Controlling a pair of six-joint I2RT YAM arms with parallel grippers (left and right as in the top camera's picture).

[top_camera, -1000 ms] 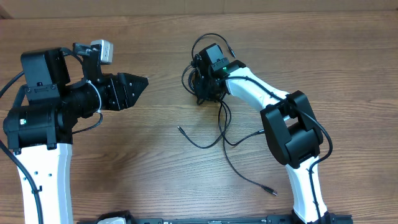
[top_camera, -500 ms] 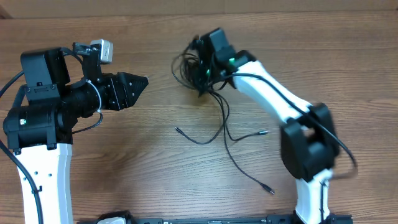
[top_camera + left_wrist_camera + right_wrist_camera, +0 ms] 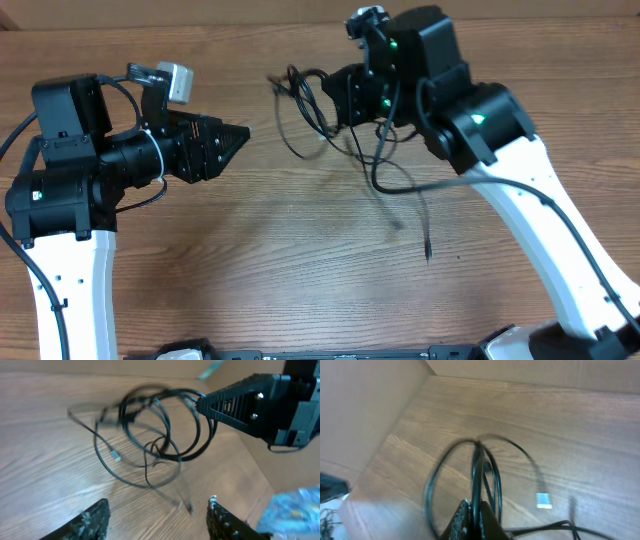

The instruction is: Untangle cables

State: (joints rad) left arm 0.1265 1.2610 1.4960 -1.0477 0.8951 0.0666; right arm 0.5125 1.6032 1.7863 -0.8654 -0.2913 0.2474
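Cables [image 3: 476, 475] now aloft in clenched right end effector [image 3: 473, 510] over wood-grain table [image 3: 300, 280]; left end effector [image 3: 156, 510] agape, empty.

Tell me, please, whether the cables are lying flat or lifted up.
Lifted: the right gripper is shut on the cables, whose loops dangle above the table.

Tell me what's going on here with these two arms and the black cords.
The right tool is shut on a tangled bunch of thin black cables and holds it up over the wooden table, with loops and plug ends hanging loose below. The left tool is open and points at the bunch from the side without touching it. The cables look far from untangled.
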